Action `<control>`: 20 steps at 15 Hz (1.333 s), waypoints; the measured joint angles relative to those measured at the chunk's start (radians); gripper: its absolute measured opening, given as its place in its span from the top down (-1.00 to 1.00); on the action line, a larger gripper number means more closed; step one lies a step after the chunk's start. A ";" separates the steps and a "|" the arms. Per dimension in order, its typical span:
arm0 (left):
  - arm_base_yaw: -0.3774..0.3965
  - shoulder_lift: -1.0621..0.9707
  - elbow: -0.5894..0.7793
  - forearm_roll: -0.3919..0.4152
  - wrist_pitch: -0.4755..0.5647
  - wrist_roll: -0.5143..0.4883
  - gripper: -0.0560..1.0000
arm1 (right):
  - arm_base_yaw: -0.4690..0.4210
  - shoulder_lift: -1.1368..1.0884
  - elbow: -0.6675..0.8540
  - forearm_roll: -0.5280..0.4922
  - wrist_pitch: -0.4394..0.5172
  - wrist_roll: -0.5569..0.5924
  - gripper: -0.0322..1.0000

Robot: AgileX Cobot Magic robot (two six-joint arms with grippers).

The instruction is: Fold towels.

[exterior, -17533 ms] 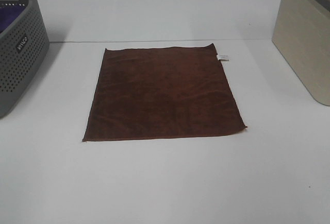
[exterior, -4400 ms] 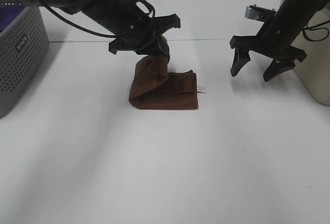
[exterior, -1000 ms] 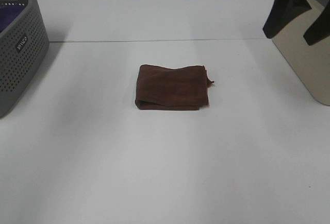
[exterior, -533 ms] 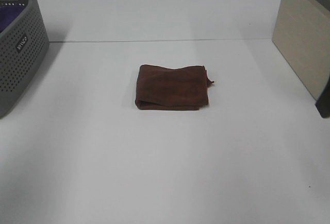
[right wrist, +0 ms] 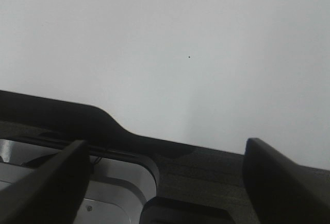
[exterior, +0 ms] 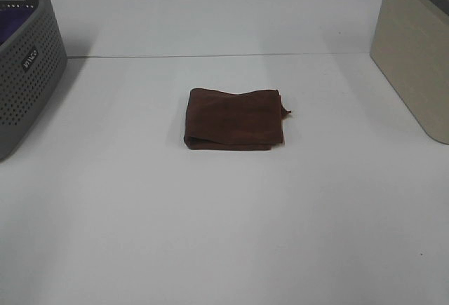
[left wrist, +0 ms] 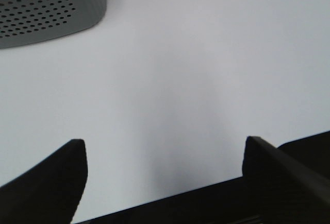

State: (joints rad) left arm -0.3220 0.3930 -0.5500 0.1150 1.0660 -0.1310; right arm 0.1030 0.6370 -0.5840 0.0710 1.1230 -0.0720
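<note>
A: Overhead view: bright, even, diffuse light. White table (exterior: pixel 224 235) near washed out, no hard glare. Towel (exterior: pixel 235 118) sharp, thin soft shadow along its near edge. Basket (exterior: pixel 28 59) throws a faint shadow toward the table's middle.

B: Wrist views: dimmer, greyish. Left gripper (left wrist: pixel 162 170) and right gripper (right wrist: pixel 162 170) out of focus, near-black silhouettes. Broad faint shadow on the table between the left fingers.

One folded reddish-brown towel (exterior: pixel 235 119); one grey perforated basket (exterior: pixel 28 59); one beige box (exterior: pixel 414 52); one white tabletop (exterior: pixel 224 228); two end effectors: left end effector (left wrist: pixel 162 170), right end effector (right wrist: pixel 162 170), each wide apart.
</note>
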 joint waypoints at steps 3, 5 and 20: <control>0.000 -0.030 0.047 -0.028 -0.014 0.077 -0.56 | 0.000 -0.179 0.047 -0.006 -0.024 0.000 -0.58; 0.000 -0.031 0.052 -0.053 -0.017 0.116 -0.56 | 0.000 -0.257 0.061 -0.006 -0.039 -0.001 -0.58; 0.000 -0.031 0.052 -0.056 -0.017 0.123 -0.56 | -0.016 -0.307 0.072 -0.003 -0.057 -0.008 -0.58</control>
State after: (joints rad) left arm -0.3220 0.3620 -0.4980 0.0590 1.0490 -0.0080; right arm 0.0870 0.3300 -0.5120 0.0680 1.0660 -0.0800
